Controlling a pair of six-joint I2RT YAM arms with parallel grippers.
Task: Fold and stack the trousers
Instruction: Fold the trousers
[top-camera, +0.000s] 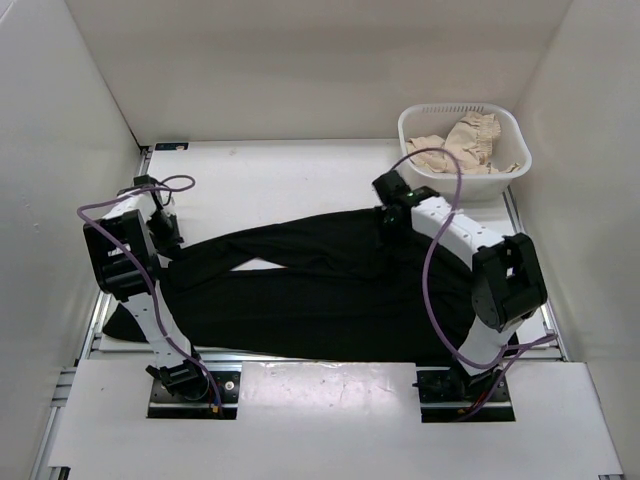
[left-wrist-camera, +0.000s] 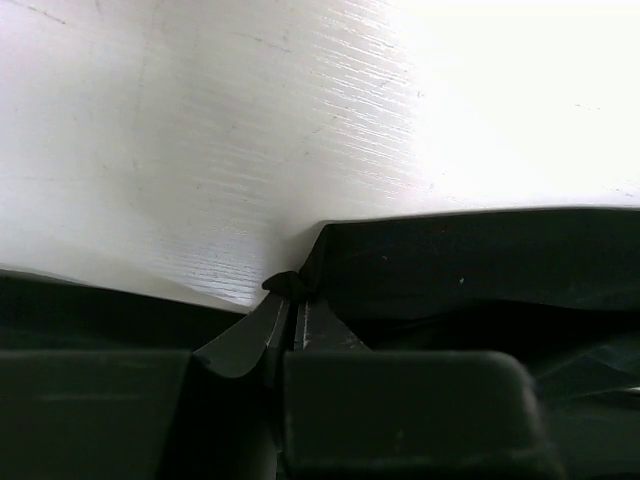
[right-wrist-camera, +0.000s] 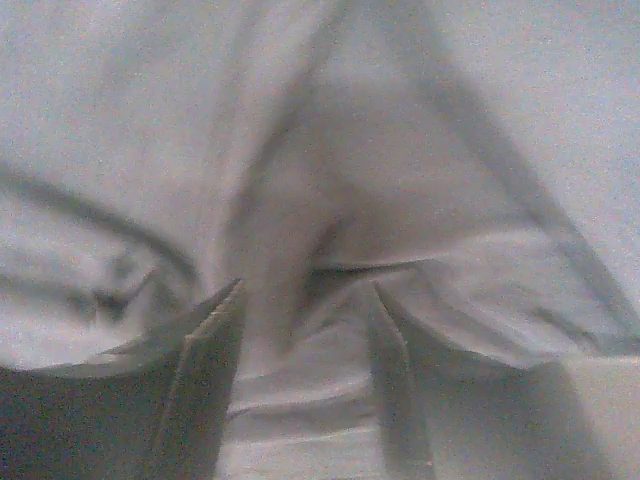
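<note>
Two arms reach over a white desk (top-camera: 300, 170) on which the trousers (top-camera: 330, 290) lie spread out, black and soft. They run from the left edge almost to the right edge and cover most of the near half. One leg runs as a long band across the middle toward the right. A narrow wedge of bare desk shows between it and the wider mass of cloth nearer the arms' bases. The left fingers (top-camera: 165, 228) sit at the left end of the trousers, close to the desk's left edge. In the left wrist view they are pressed together, with a small nub of black cloth pinched at their tips, right where the fabric's edge meets bare desk. The right fingers (top-camera: 392, 225) are moving just above the far edge of the trousers, a little right of the desk's middle. In the right wrist view they stand apart, and a raised fold of cloth, washed out to pale grey by that camera, lies below them without being squeezed. A white basket (top-camera: 490, 188) stands in the far right corner, apart from the trousers, with a crumpled beige cloth (top-camera: 470, 140) inside it. A purple cable (top-camera: 430, 270) loops along the right arm.
</note>
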